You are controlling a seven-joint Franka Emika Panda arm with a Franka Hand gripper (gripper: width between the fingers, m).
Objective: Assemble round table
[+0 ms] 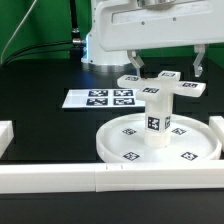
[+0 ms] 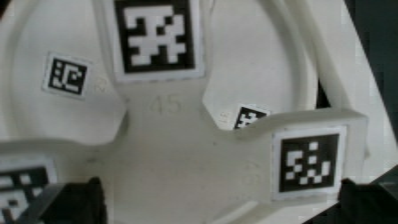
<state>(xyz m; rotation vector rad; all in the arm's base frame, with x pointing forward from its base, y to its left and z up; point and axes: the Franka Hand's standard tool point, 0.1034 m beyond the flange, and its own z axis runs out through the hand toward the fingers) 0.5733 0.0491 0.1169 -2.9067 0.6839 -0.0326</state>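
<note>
The round disc (image 1: 128,143) lies on the table with the tagged cylinder post (image 1: 156,122) standing upright on its middle. The cross-shaped piece (image 1: 160,85) sits on top of the post. My gripper (image 1: 166,68) hangs just above the cross, its fingers spread wide, one on each side of it. In the wrist view the cross-shaped piece (image 2: 178,130) fills the picture with its tags. The dark fingertips (image 2: 71,200) show only at the two lower corners, and my gripper (image 2: 217,205) looks open with the cross's middle between them.
The marker board (image 1: 100,98) lies on the exterior view's left of the disc. Long white border rails (image 1: 70,180) run along the front, with a short white block (image 1: 5,135) at the far left. The robot base (image 1: 100,45) stands at the back.
</note>
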